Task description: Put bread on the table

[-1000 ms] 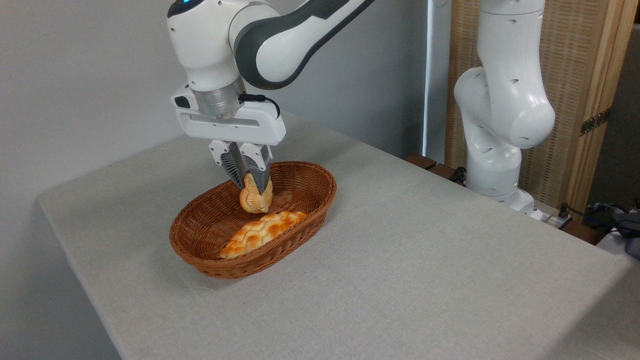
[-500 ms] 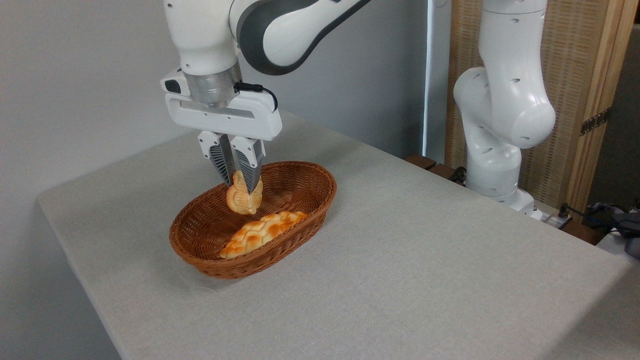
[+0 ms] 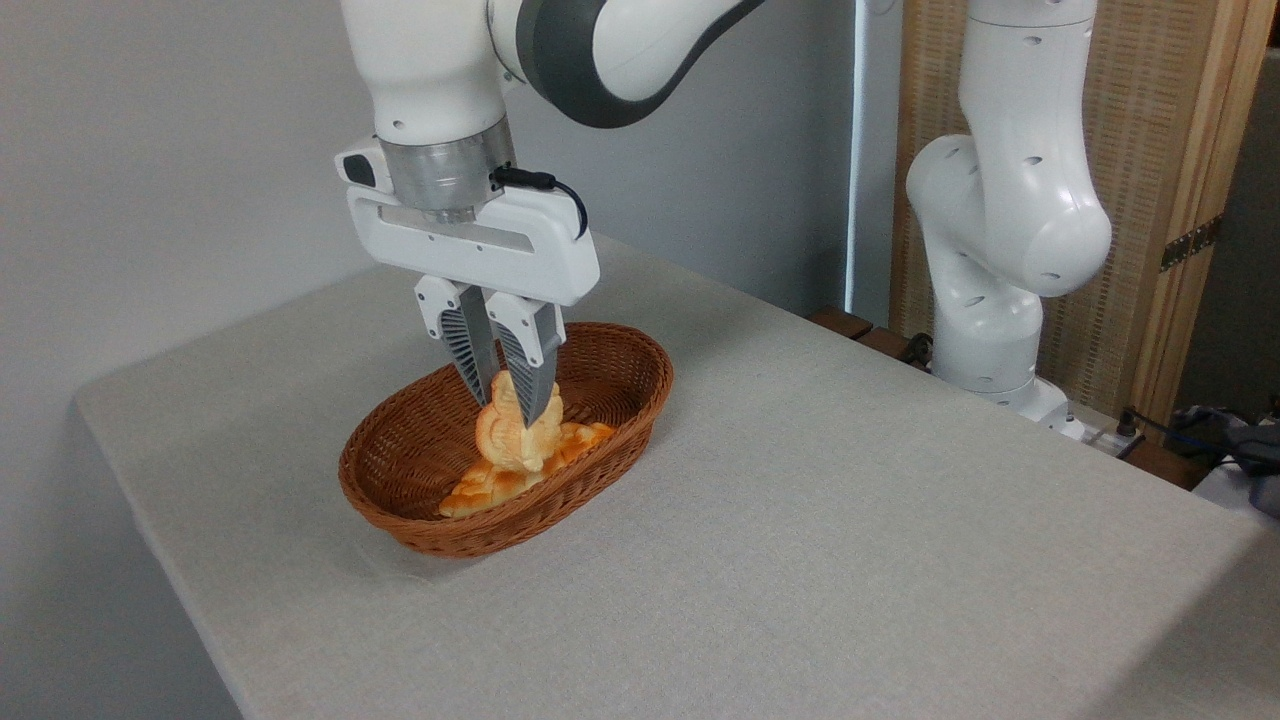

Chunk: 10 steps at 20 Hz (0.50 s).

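The gripper [image 3: 512,402] has its 2 fingers clamped on the bread [image 3: 513,434], pinching the small glazed bun near its top so most of it hangs below the tips, in the air over the wicker basket [image 3: 600,365] and just above the braided loaf [image 3: 487,484] lying inside. It is not on the table [image 3: 850,520] yet, so the carry-out is the job in hand. Here is the risk as I read it: that grip is high and narrow on a lumpy, shiny crust, and a quick sideways swing could let the bun twist or slip free and drop back into the basket. It also hangs low enough that a flat move toward the near rim could clip the weave or drag across the loaf and tip the basket. Compared with half a second ago, the arm has shifted right and toward the camera, and the bun now overlaps the loaf in view instead of hanging beside the basket's far left wall; the basket and loaf themselves have not budged.
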{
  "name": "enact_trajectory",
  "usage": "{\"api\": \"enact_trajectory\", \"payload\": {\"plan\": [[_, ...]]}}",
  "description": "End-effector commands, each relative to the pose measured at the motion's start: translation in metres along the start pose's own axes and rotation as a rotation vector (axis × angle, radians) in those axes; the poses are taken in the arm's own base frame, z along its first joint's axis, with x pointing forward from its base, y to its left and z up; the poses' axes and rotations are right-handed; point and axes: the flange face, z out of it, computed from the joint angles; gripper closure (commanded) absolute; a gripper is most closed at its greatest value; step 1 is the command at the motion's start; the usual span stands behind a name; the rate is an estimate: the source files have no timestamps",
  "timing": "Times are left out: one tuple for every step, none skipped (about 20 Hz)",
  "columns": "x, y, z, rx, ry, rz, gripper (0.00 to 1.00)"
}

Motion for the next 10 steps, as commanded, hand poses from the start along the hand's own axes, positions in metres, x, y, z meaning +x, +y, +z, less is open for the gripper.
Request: {"api": "enact_trajectory", "payload": {"plan": [[-0.006,-0.017,-0.007,0.042,-0.020,0.071,0.60],[-0.007,-0.018,-0.007,0.051,-0.024,0.094,0.60],[-0.007,-0.020,-0.007,0.056,-0.026,0.108,0.60],[-0.009,-0.025,-0.006,0.057,-0.028,0.116,0.60],[-0.010,-0.030,-0.006,0.058,-0.030,0.132,0.60],[-0.011,-0.035,-0.005,0.065,-0.037,0.152,0.60],[-0.013,-0.040,-0.003,0.075,-0.047,0.166,0.60],[-0.012,-0.041,-0.001,0.088,-0.058,0.179,0.60],[-0.013,-0.045,0.002,0.098,-0.070,0.192,0.60],[-0.014,-0.049,0.005,0.105,-0.079,0.208,0.60]]}}
